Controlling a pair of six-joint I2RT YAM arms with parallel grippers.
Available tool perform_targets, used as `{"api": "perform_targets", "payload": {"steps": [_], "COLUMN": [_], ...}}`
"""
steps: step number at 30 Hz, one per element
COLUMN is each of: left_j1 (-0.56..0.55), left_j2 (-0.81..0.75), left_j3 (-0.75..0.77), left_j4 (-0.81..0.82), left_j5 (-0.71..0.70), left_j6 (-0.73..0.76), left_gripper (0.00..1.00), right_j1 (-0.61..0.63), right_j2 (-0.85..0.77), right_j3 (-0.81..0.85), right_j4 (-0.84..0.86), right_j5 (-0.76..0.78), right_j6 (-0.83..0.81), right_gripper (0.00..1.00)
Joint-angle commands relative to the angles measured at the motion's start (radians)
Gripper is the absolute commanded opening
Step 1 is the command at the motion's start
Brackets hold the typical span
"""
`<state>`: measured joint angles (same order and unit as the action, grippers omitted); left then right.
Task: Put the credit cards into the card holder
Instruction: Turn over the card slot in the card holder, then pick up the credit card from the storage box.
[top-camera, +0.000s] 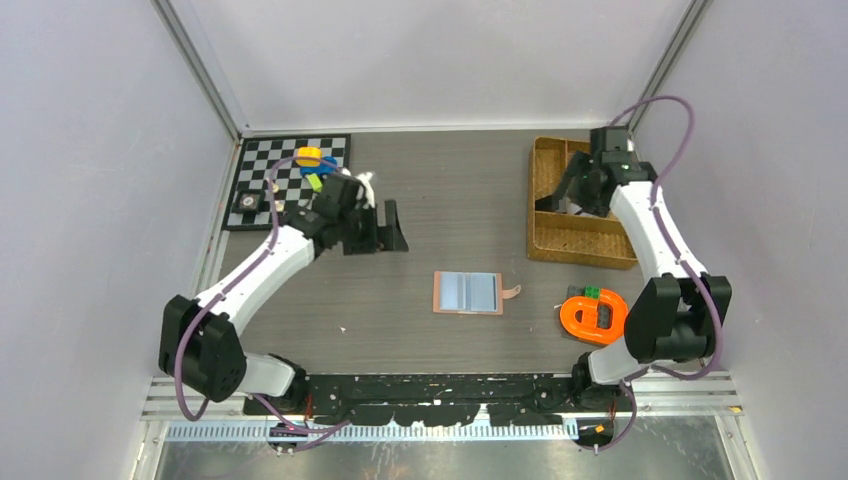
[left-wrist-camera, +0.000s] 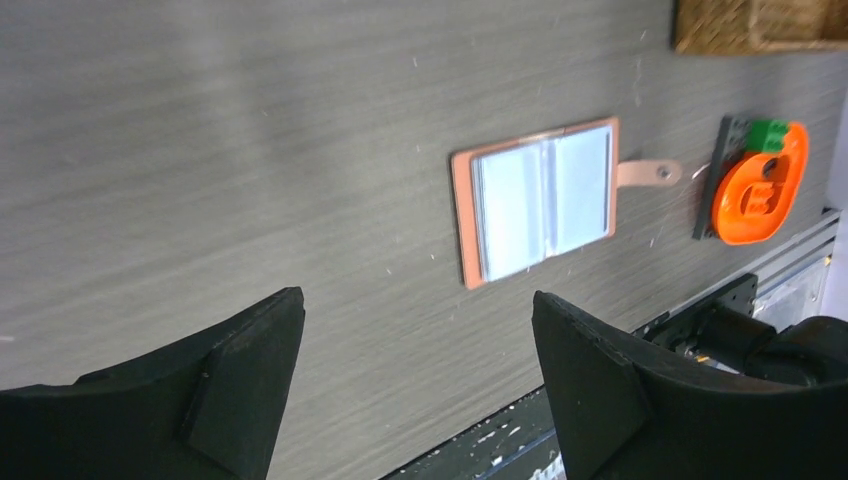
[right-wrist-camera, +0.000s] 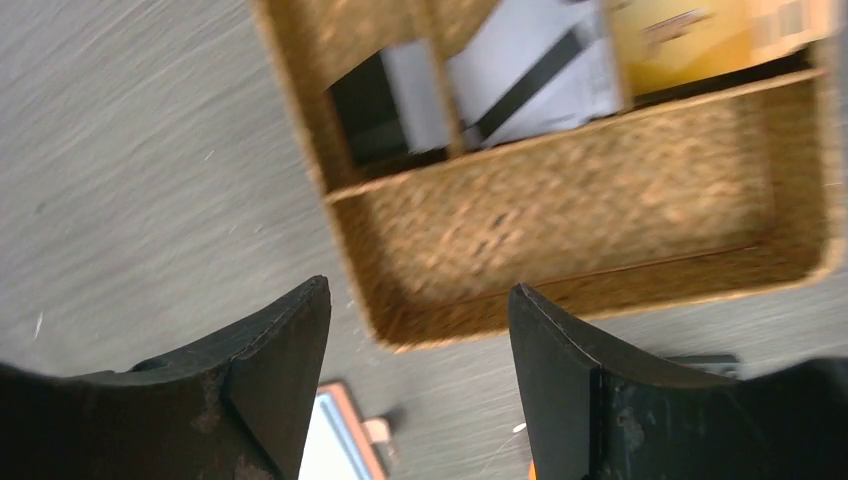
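Observation:
The card holder lies open and flat mid-table, salmon-pink, its clear inner slots up and its snap tab pointing right. In the left wrist view the card holder lies ahead of my left gripper, which is open, empty and well apart from it. My left gripper hovers left of and behind the holder. The credit cards sit in the wicker tray's small compartments: a black card and a white card with a dark stripe. My right gripper is open and empty above the tray's near corner.
The wicker tray stands at the back right, with a yellow-tan box in it. An orange round object lies right of the holder by the right arm's base. A checkerboard with small coloured pieces sits at the back left.

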<state>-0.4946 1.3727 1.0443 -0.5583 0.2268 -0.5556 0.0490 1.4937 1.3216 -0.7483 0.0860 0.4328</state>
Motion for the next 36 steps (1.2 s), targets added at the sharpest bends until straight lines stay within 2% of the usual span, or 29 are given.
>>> {"api": "perform_targets", "payload": {"steps": [1, 7, 19, 28, 36], "left_j1": [0.120, 0.227, 0.255, 0.261, 0.266], "left_j2": [-0.048, -0.035, -0.027, -0.021, -0.014], "left_j3": [0.125, 0.122, 0.090, 0.089, 0.089], "left_j4": [-0.168, -0.155, -0.121, -0.120, -0.119], "left_j5": [0.121, 0.133, 0.156, 0.161, 0.168], "left_j6": [0.163, 0.233, 0.237, 0.240, 0.240], "left_gripper": [0.87, 0.88, 0.88, 0.88, 0.88], "right_j1": [-0.136, -0.245, -0.312, -0.317, -0.319], "right_j2": [0.063, 0.212, 0.398, 0.450, 0.464], "right_j3": [0.078, 0.148, 0.277, 0.306, 0.312], "right_j4": [-0.033, 0.027, 0.046, 0.044, 0.045], "right_j5": [0.062, -0.061, -0.160, -0.189, -0.194], "right_j6": [-0.077, -0.112, -0.173, -0.184, -0.191], "right_gripper": [0.70, 0.54, 0.45, 0.40, 0.29]}}
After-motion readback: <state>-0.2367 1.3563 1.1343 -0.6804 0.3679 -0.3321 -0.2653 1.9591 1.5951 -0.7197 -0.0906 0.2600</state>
